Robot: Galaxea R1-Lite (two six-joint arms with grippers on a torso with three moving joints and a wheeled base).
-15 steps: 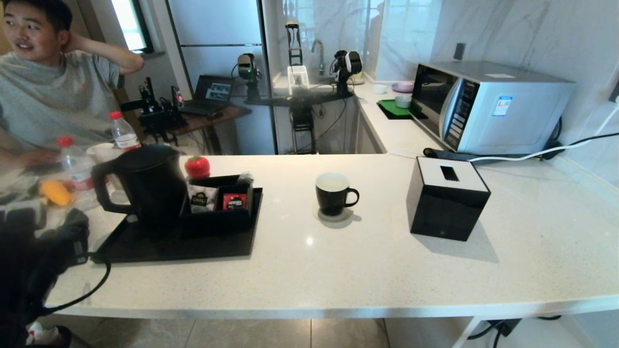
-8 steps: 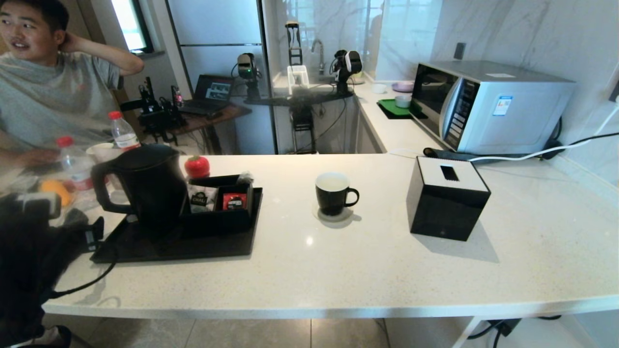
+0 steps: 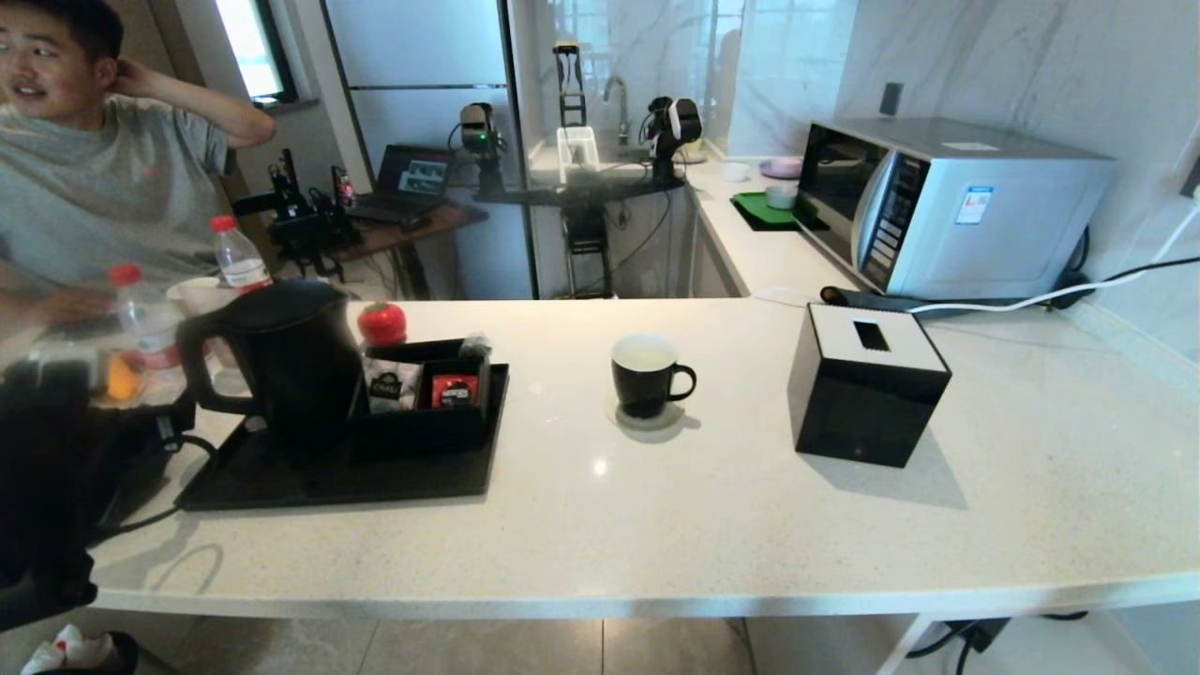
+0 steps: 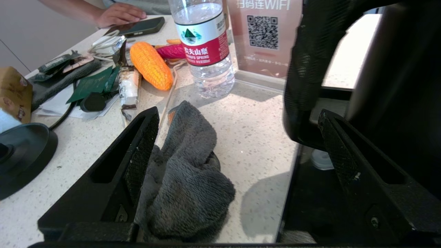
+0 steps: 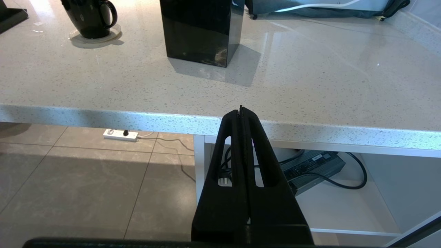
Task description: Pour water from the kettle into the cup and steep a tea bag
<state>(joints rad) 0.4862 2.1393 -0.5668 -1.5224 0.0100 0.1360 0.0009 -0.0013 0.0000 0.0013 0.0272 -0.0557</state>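
desk (image 3: 712, 525): pale speckled stone, polished | kettle (image 3: 281, 361): matt black | cup (image 3: 645, 377): glossy black, white inside | tissue box (image 3: 867, 389): glossy black sides, white top | microwave (image 3: 947, 206): brushed silver metal | left claw (image 4: 237, 137): matt black plastic, ribbed pads | grey cloth (image 4: 187, 172): fluffy fleece | bottle (image 4: 205, 44): clear plastic, red label

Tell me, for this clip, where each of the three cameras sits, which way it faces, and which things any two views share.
Head view: high on the robot, facing forward and down over the counter at the kettle, cup and black box; left arm at the left edge.
Left wrist view: behind the open left pincer, facing a grey cloth, a water bottle and the kettle's handle.
Right wrist view: behind the shut right pincer, above the counter's edge, facing cup and box.
Shared: head and right wrist both show cup and box.
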